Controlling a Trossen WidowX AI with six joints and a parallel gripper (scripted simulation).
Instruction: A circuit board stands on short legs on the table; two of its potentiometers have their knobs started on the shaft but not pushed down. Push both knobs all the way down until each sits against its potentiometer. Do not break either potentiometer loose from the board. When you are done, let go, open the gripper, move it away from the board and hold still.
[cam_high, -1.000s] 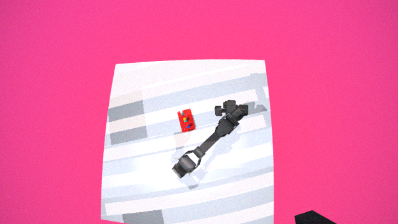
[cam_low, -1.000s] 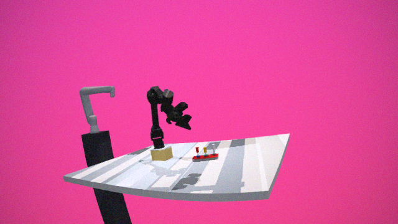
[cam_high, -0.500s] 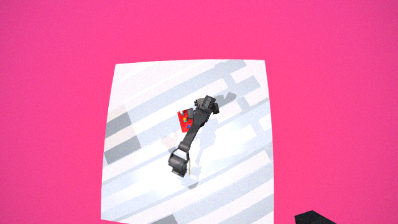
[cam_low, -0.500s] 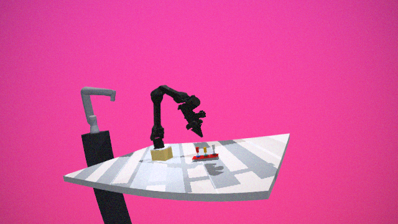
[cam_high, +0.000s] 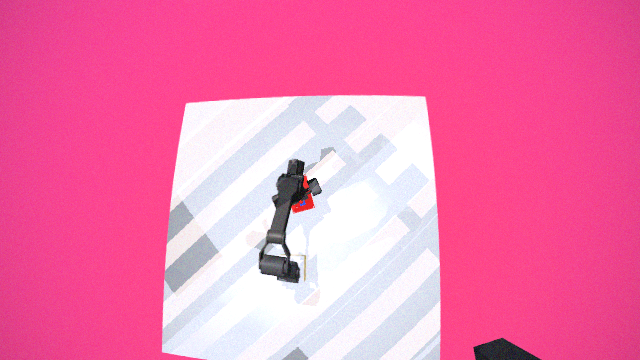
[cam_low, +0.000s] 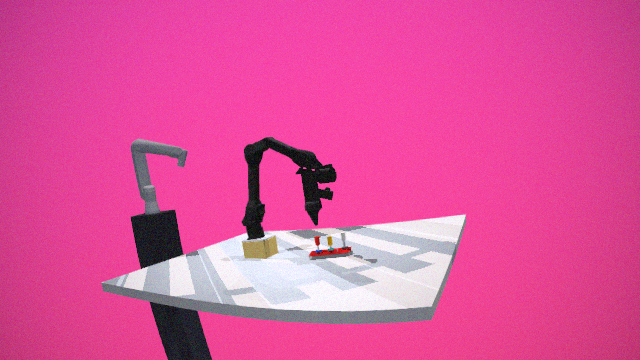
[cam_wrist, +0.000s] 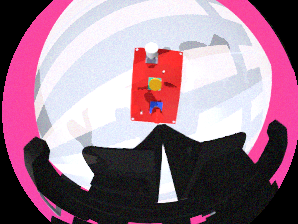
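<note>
The red circuit board (cam_high: 308, 205) (cam_low: 337, 252) (cam_wrist: 172, 97) stands on the table. A red knob (cam_low: 317, 240) stands over the blue potentiometer (cam_wrist: 156, 105); in the wrist view it blends with the board. A yellow knob (cam_low: 329, 240) (cam_wrist: 155, 84) stands over the teal potentiometer in the middle. A white knob (cam_low: 343, 236) (cam_wrist: 151, 49) stands over a grey potentiometer at the far end. The exact gaps under the knobs are too small to judge. My gripper (cam_low: 315, 223) (cam_wrist: 161, 128) is shut and empty. It points down above the board's red-knob end, touching nothing.
The arm's tan base block (cam_low: 260, 247) stands beside the board on the patterned table (cam_low: 280, 290). A grey arm-like fixture (cam_low: 142, 170) on a black post (cam_low: 157, 240) stands beyond the table's edge. Shadows fall around the board.
</note>
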